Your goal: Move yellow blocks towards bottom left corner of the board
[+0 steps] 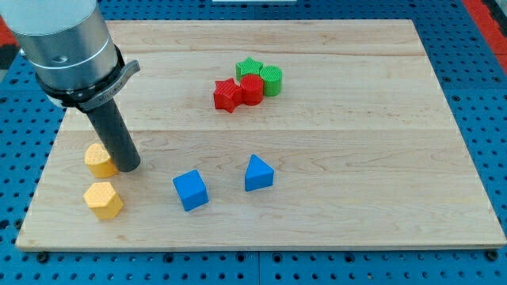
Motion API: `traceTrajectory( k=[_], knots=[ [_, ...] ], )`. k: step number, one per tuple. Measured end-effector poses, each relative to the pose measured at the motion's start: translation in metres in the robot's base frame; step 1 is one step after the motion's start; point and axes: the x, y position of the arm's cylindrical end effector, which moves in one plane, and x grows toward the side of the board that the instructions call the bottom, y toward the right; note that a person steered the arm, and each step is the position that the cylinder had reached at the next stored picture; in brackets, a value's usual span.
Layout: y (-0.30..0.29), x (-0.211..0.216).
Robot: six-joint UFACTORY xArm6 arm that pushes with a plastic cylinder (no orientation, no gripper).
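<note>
Two yellow blocks lie near the board's bottom left. One yellow hexagonal block (104, 199) is lower; the other yellow block (97, 160) sits just above it, partly hidden by the rod. My tip (128, 168) rests on the board against the right side of the upper yellow block. The rod rises up and to the left to the grey arm housing (63, 43).
A blue cube (190, 190) and a blue triangular block (257, 173) lie at the bottom middle. A red star (226, 94), a red cylinder (251, 88), a green star (249, 67) and a green cylinder (272, 80) cluster at the top middle. The wooden board (356, 158) sits on a blue pegboard.
</note>
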Motion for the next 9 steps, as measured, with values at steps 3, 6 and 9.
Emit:
traceTrajectory(
  k=[3,6,9],
  knots=[
    [-0.039,0.08],
    [-0.041,0.04],
    [-0.022,0.041]
  ],
)
